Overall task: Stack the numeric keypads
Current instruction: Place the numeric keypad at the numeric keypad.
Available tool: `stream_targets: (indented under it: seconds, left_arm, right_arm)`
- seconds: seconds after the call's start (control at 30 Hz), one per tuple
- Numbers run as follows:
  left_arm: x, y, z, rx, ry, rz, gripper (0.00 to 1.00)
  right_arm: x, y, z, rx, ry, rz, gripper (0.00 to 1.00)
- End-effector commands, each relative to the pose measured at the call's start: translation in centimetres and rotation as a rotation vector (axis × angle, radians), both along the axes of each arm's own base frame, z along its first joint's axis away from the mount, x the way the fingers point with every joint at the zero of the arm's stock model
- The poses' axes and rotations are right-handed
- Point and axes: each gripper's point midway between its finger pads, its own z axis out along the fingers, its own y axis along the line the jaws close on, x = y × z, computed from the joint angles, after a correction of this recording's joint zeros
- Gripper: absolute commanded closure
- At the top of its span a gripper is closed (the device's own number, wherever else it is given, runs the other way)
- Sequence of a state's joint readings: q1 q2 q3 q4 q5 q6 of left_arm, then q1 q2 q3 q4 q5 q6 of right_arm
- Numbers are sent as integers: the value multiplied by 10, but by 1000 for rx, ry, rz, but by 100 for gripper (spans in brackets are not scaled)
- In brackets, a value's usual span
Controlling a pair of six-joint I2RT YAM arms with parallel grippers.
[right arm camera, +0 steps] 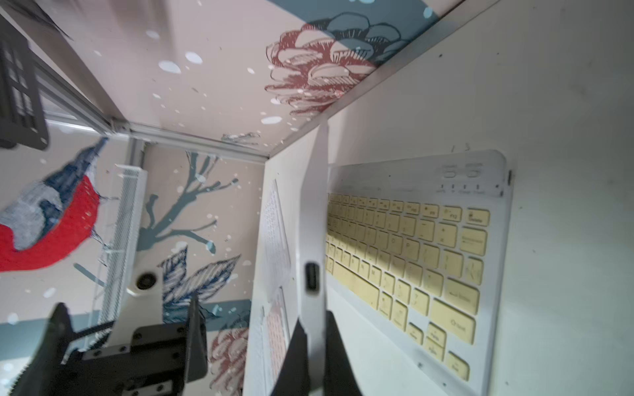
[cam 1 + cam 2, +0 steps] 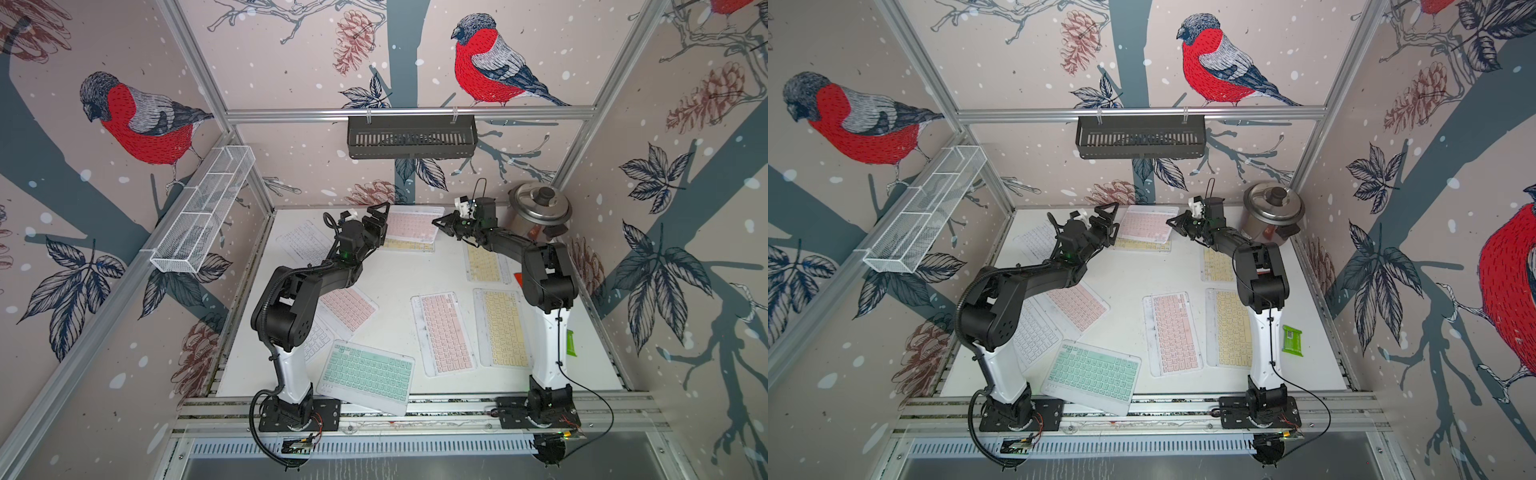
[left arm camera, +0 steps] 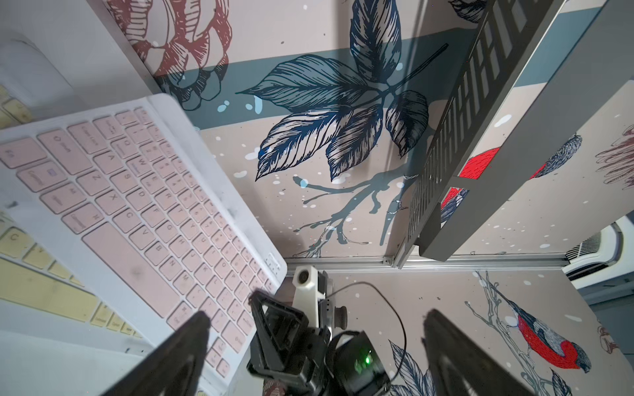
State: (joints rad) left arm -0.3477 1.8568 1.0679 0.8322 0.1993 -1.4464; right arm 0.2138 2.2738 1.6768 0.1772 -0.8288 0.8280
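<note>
At 12 o'clock your right gripper (image 2: 438,223) clamps the pink keypad (image 2: 409,224) by its edge over the yellow keypad (image 2: 409,246), left gripper (image 2: 380,222) spread empty; next, likely a square, level lowering.

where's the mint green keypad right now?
In both top views the mint green keypad lies at the table's front edge, beside the left arm's base, nearest the camera.

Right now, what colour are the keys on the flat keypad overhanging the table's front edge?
The white-framed keypad has mint green keys; clearest in both top views.
</note>
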Motion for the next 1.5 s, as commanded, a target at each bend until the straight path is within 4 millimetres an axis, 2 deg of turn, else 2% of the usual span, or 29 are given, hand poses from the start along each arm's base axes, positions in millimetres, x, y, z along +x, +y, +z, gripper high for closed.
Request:
stream_targets:
  seconds: [0.0,0.13,0.23,0.37,0.5,0.57,0.67,0.73,0.9,1.0,1.2,1.37,1.47]
  left_arm:
    - [-8,3,-11,143,32,-96,3]
    - [-7,9,-23,237,60,-149,3]
    - [-6,11,-44,268,110,-195,3]
    - [-3,11,-74,282,168,-238,3]
    - [5,7,-93,320,208,-269,3]
    - [10,6,-99,336,214,-275,3]
    - [16,5,-103,362,225,-283,3]
    - [20,7,-106,385,234,-284,3]
    - [33,26,-117,452,277,-260,3]
    - [44,33,-128,485,298,-284,3]
    - [64,31,-150,569,340,-369,3]
    - [76,30,-163,572,358,-390,3]
    - [80,35,-162,601,355,-376,3]
  right_arm:
    - [-13,2,-22,-110,-44,159,99]
    - [-10,7,-27,-85,-54,215,99]
    - [-13,12,-32,-1,-35,254,97]
    - [-13,15,-48,8,0,251,96]
    - [-9,10,-66,-18,33,237,92]
    - [-7,8,-72,-23,40,230,89]
    - [-2,1,-80,-35,53,217,80]
    - [1,-2,-89,-57,67,220,82]
    - [10,-10,-100,-82,73,216,80]
    - [11,-10,-102,-83,68,223,80]
    - [9,-8,-96,-82,28,269,80]
    - [4,-5,-93,-89,-4,309,80]
    - [2,-2,-92,-101,-17,332,81]
